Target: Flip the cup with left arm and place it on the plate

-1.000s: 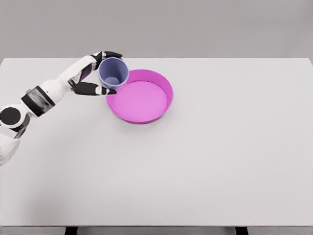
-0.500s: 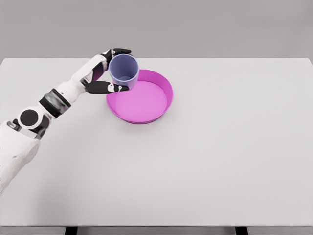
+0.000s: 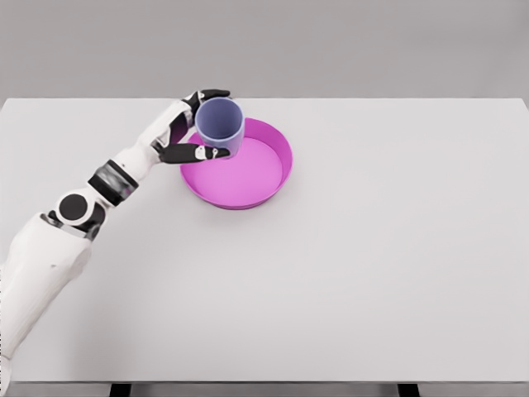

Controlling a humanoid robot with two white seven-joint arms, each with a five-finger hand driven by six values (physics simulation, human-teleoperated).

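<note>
Lavender-blue cup [image 3: 220,124], plain, unmarked, mouth up; left hand [image 3: 189,129] grasps its sides, above magenta plate's [image 3: 281,145] left rim.

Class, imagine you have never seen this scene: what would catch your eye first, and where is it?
The bright magenta plate stands out on the white table, left of centre toward the far edge. At its upper-left rim the left hand grips a lavender cup, mouth up.
</note>
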